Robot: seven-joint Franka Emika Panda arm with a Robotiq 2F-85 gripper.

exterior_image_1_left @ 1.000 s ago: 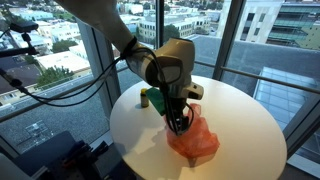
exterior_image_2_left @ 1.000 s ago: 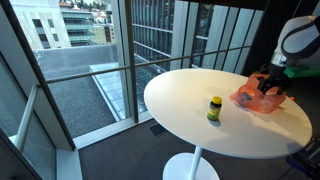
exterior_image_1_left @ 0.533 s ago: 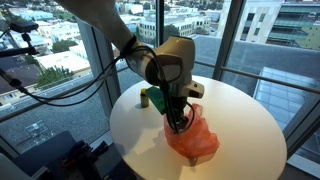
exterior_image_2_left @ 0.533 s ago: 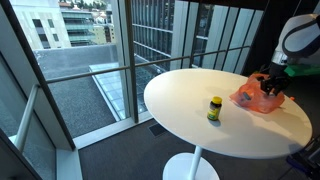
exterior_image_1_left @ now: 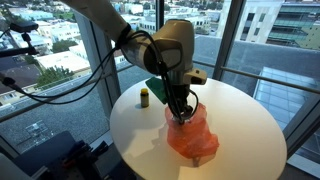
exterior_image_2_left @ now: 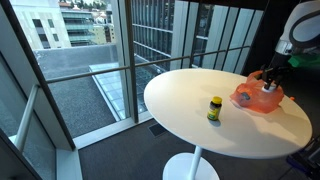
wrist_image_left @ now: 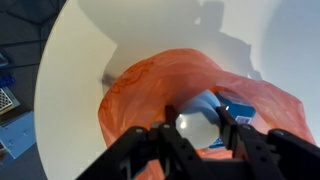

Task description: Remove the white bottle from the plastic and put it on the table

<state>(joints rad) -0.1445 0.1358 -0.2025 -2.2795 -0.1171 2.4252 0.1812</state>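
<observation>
In the wrist view the white bottle (wrist_image_left: 198, 120), with a blue label, sits between my gripper's (wrist_image_left: 198, 128) two black fingers (wrist_image_left: 170, 122), which are shut on it inside the open mouth of the orange plastic bag (wrist_image_left: 150, 85). In both exterior views the gripper (exterior_image_1_left: 183, 108) (exterior_image_2_left: 268, 80) hangs right over the crumpled bag (exterior_image_1_left: 193, 140) (exterior_image_2_left: 255, 99) on the round white table (exterior_image_1_left: 245, 120). The bottle itself is small but can be made out in the exterior views.
A small yellow-capped green bottle (exterior_image_1_left: 144, 97) (exterior_image_2_left: 214, 108) stands alone on the table (exterior_image_2_left: 190, 125), apart from the bag. Tall windows and a railing surround the table. A blue-and-white object lies on the floor (wrist_image_left: 15, 120) beyond the table edge.
The jaws have shut on the white bottle, and the gripper has risen a little out of the bag. The bag's top has shifted with it.
</observation>
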